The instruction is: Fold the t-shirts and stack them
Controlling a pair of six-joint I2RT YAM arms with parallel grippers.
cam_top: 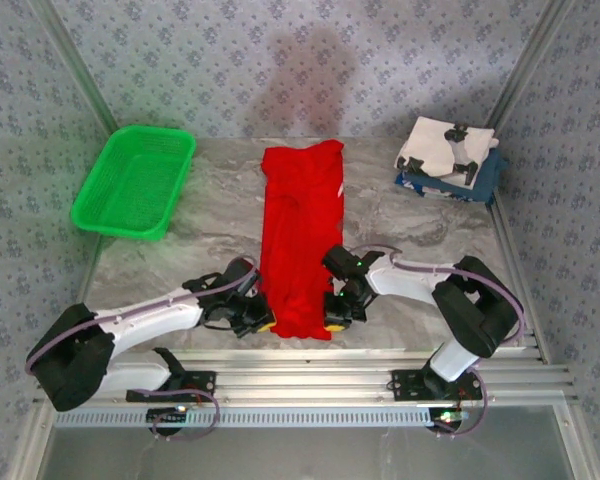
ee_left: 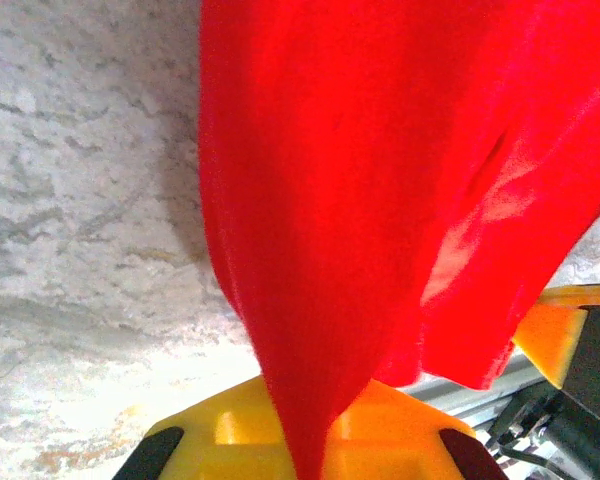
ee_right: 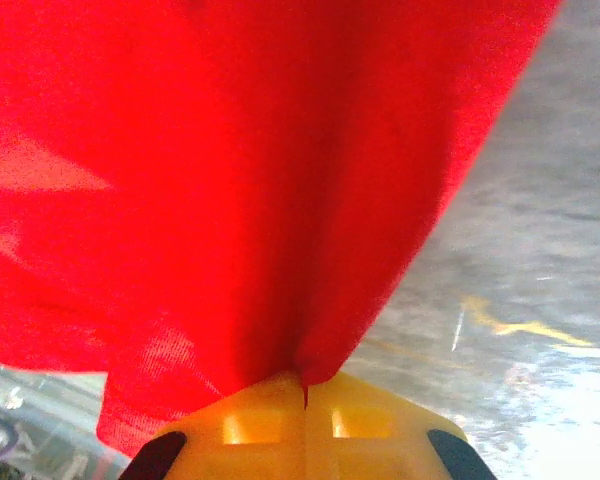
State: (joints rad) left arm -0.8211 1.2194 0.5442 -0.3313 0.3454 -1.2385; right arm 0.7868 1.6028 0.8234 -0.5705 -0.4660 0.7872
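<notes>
One red t-shirt (cam_top: 300, 230) lies as a long strip on the tabletop (cam_top: 210, 235), its near corners pinched by the left end effector (cam_top: 263, 322) and the right end effector (cam_top: 337, 318). A white t-shirt (cam_top: 440, 145) lies on a navy t-shirt (cam_top: 486, 176), far right.

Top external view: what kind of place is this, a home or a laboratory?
Probably a robot test cell, not a home: a marble-look table enclosed by patterned walls, and the left arm and right arm bolted to metal rails.
</notes>
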